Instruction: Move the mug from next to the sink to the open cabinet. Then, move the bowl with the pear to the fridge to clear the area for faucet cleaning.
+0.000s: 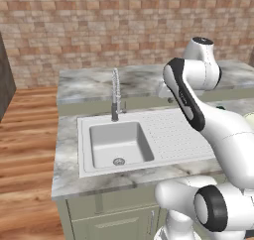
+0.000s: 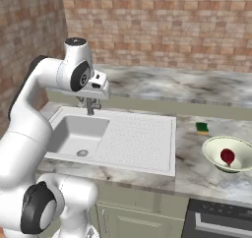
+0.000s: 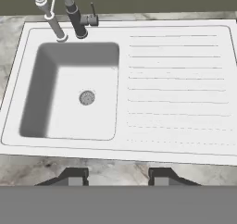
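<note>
The white sink (image 1: 119, 145) (image 2: 78, 133) (image 3: 76, 91) lies in the grey marble counter, with its ribbed draining board (image 3: 178, 79) on the right. Behind the basin rises the steel spring-neck faucet (image 1: 115, 95) (image 3: 74, 15). My gripper (image 3: 118, 177) hovers above the sink, looking down, open and holding nothing. On the counter, right of the sink, stands the cream bowl (image 2: 211, 146) with the dark red pear (image 2: 227, 156) in it, well away from my hand. The mug and the fridge are out of view.
A green sponge (image 2: 202, 128) lies behind the bowl. A raised marble ledge (image 1: 89, 85) and a brick wall run behind the sink. A dark appliance front (image 2: 216, 222) sits below the counter on the right. A dark grey slab (image 1: 5, 80) stands at the far left over the wooden floor.
</note>
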Controlling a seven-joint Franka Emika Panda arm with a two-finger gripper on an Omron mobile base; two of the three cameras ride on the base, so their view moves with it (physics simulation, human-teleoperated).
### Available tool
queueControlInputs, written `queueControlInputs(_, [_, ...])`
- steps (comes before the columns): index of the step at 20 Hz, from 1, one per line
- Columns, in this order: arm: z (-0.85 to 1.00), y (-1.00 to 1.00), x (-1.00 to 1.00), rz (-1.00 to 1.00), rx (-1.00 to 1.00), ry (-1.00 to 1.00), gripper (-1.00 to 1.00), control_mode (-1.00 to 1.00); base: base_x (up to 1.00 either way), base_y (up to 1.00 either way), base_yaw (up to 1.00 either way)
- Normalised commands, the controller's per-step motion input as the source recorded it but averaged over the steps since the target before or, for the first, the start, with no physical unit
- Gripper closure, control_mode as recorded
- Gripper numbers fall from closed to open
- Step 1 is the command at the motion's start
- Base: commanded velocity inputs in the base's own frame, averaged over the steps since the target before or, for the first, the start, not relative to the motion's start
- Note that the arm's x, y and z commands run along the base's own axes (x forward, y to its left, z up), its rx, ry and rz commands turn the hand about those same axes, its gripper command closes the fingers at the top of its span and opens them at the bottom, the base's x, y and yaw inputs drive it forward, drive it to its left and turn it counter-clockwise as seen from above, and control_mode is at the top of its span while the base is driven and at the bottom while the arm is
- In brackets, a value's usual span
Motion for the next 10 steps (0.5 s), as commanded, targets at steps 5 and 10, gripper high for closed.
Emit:
queueControlInputs(5, [-0.01,0.00,-0.05,0.00,0.00,0.00,-1.00,-1.00,0.00,0.00,0.00])
queueControlInputs(10, [-0.04,0.00,-0.13,0.00,0.00,0.00,-1.00,-1.00,0.00,0.00,0.00])
